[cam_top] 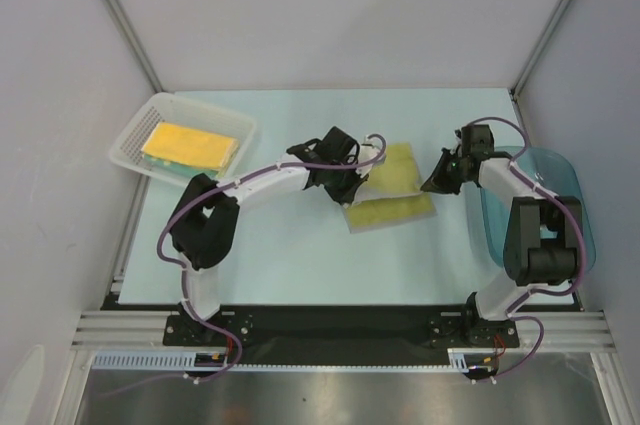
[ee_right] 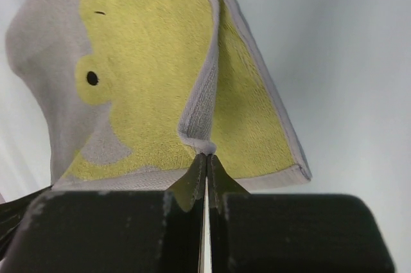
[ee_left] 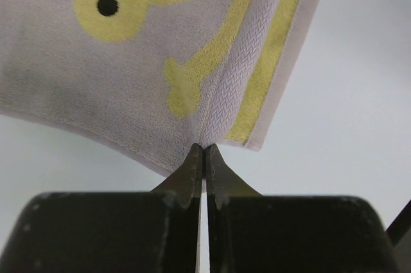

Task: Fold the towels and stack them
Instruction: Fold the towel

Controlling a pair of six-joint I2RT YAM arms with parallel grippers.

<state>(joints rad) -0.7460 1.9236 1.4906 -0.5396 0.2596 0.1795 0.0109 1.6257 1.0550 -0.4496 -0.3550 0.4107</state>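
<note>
left and right jaws each clamped on an edge of chick towel (cam_top: 398,173), open tabletop (cam_top: 300,255) on near side

The chick towel (ee_left: 128,80) runs off the left wrist view at twelve o'clock. From above, the right arm (cam_top: 525,235) hides part of the blue tub (cam_top: 575,195) at three o'clock. The folded towels (cam_top: 190,147) in the basket (cam_top: 135,135), ten o'clock, cannot be counted.
</note>
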